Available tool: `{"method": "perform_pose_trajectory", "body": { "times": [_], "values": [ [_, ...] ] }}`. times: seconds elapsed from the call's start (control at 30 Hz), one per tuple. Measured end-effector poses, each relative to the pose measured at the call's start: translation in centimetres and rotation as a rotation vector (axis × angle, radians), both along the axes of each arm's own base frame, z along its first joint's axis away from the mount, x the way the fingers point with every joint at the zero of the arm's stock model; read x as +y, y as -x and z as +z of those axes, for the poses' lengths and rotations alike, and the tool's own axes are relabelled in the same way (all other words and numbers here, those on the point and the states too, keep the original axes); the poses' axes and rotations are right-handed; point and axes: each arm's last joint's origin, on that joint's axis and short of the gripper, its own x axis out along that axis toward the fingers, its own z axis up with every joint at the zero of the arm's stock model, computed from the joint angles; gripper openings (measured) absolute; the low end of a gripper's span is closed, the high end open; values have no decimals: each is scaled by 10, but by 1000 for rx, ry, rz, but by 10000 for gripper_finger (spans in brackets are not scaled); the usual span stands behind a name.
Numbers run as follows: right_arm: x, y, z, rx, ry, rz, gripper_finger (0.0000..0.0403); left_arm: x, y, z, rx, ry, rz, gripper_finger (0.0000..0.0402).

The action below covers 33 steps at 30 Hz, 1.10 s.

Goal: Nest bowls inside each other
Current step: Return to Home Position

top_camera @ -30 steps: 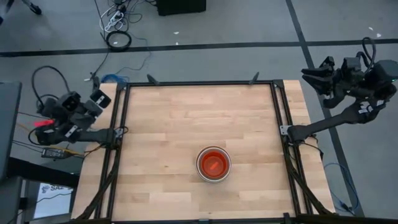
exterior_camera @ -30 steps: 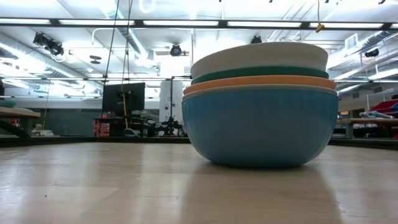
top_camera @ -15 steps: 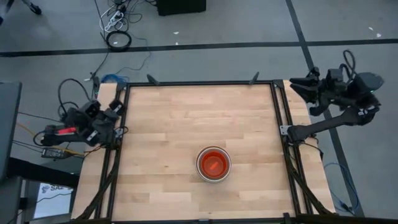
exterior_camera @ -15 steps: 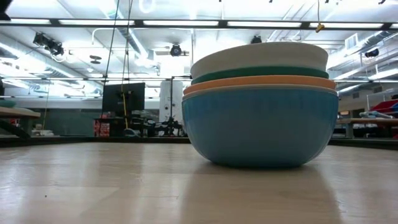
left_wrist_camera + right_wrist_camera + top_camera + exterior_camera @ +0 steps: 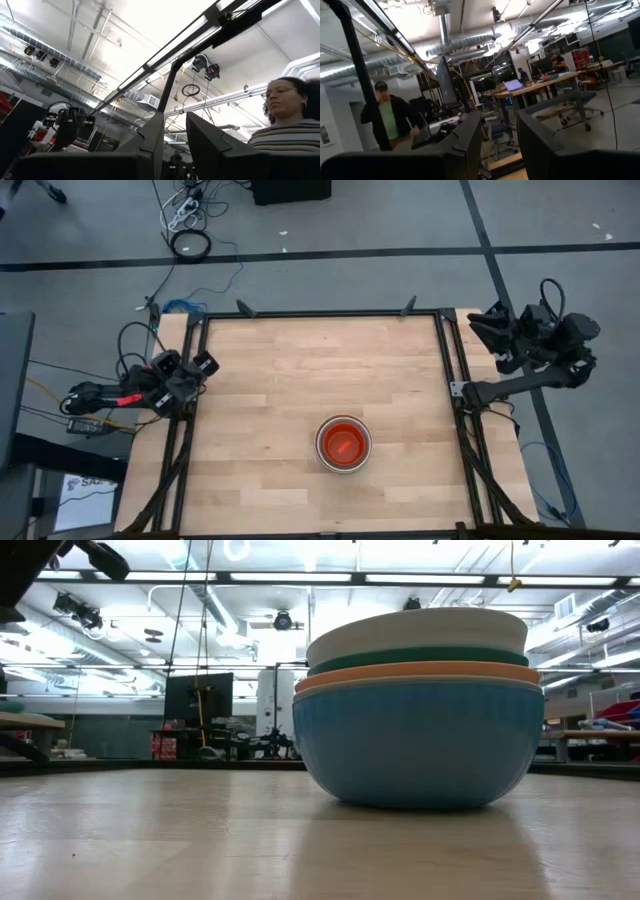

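The bowls [image 5: 343, 443] stand nested in one stack on the wooden table [image 5: 290, 360], a little right of its middle and toward the near edge. In the low view the stack [image 5: 420, 730] has a blue bowl [image 5: 420, 750] at the bottom resting on the table, then orange, teal and white rims above it. From above, a red-orange bowl [image 5: 344, 444] sits innermost. My left gripper [image 5: 198, 368] is open at the table's left edge and points upward [image 5: 175, 145]. My right gripper [image 5: 483, 328] is open off the far right corner [image 5: 500, 142]. Both are far from the bowls.
A black frame [image 5: 446, 360] runs around the tabletop. Cables [image 5: 190, 242] lie on the floor beyond the far edge. A person [image 5: 292, 120] shows in the left wrist view, and another person in a green shirt [image 5: 387, 122] stands in the room behind.
Both arms have come down lower. My left gripper has sunk and come toward the table's left edge. My right gripper has sunk and shifted toward the table's far right corner. The stack of bowls has stayed where it was.
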Motion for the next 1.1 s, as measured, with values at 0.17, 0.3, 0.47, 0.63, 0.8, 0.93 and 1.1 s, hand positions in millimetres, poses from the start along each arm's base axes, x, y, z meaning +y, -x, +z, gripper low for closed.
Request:
{"method": "perform_pose_trajectory", "body": {
  "times": [0.17, 0.3, 0.47, 0.63, 0.8, 0.93, 1.1],
  "values": [
    [-4, 13, -11, 5, -7, -38, 114, 0, 1, -1, -22, -5, 5, 90],
    [-6, 15, -15, 41, -22, -143, 114, -1, 1, -1, -30, -41, 23, 90],
    [-6, 6, -23, 61, -1, -197, 114, -1, 1, -1, -29, -67, 27, 90],
    [-4, -9, -38, 81, 11, -239, 114, -1, -2, -4, 4, -115, 80, 90],
    [-1, -28, -59, 89, -28, -236, 114, -1, -10, -11, 109, -132, 93, 90],
    [2, -42, -80, 110, -94, -210, 114, 0, -18, -22, 243, -131, 87, 90],
    [4, -52, -98, 130, -170, -188, 114, -1, -27, -39, 465, -78, 5, 90]
  ]
}}
